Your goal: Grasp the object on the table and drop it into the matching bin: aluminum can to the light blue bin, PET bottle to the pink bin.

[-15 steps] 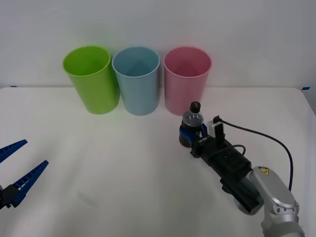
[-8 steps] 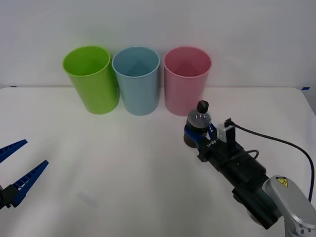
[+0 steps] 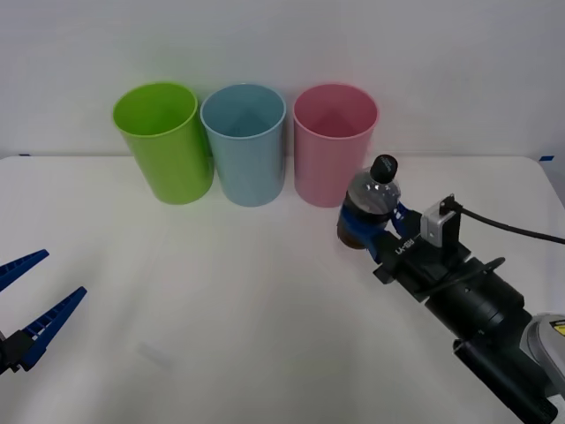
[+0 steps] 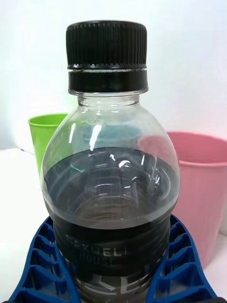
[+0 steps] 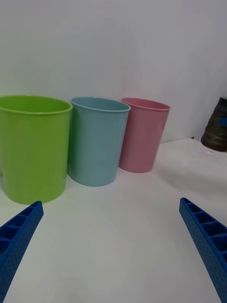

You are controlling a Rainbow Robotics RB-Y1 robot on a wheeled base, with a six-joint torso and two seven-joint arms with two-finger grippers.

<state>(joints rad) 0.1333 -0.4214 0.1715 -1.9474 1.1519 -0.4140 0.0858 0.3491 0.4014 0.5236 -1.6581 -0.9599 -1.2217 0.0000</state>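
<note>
The PET bottle (image 3: 371,205), small and clear with a black cap and a dark label, stands upright in my right gripper (image 3: 377,231), which is shut on its lower body. It hangs well above the white table (image 3: 221,300), in front of the pink bin (image 3: 335,146) and slightly to its right. In the right wrist view the bottle (image 4: 111,189) sits between the blue fingers (image 4: 38,270), with the pink bin (image 4: 203,189) behind it. The light blue bin (image 3: 244,146) stands left of the pink one. My left gripper (image 3: 64,274) is open at the table's near left.
A lime green bin (image 3: 163,141) stands at the left end of the row of three bins along the table's back edge. In the left wrist view the green (image 5: 30,147), light blue (image 5: 97,142) and pink (image 5: 142,135) bins line up, with the bottle's base (image 5: 218,125) off to one side.
My right gripper has lifted the bottle off the table and carried it up and to the right. The left arm has not moved.
</note>
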